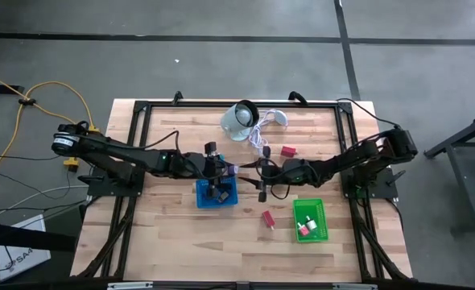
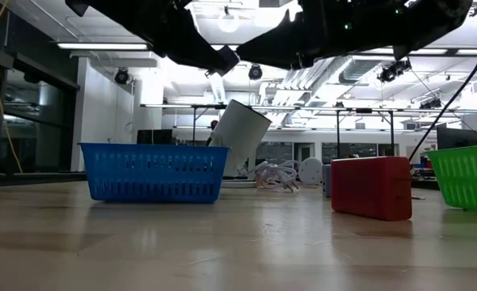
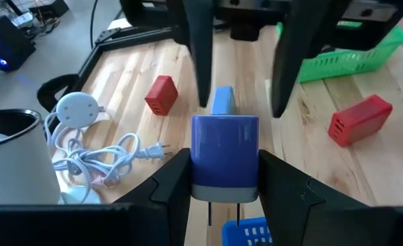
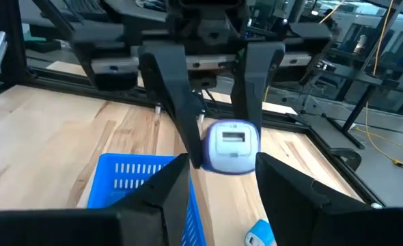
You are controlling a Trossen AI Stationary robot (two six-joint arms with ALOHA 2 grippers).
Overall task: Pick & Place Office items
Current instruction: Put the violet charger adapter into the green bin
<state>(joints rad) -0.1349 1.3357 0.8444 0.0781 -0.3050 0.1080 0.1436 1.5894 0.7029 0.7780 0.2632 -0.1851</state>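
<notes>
The left gripper (image 3: 223,179) has its jaws clamped on a blue plug adapter (image 3: 224,149), above the blue basket (image 1: 216,194). The right gripper's (image 4: 222,179) jaws flank it opposite, apparently not touching. It looks light, rigid and smooth; flat sides suit gripping.

Bare bench (image 1: 165,234) at near left; both arms crowd above blue basket (image 1: 215,193); red block (image 1: 267,218) seemingly beside green basket (image 1: 310,220).

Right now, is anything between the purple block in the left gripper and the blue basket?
Nothing visible. The left gripper holds the purple block above the blue basket, near its edge; the open right gripper faces it alongside, not underneath.
</notes>
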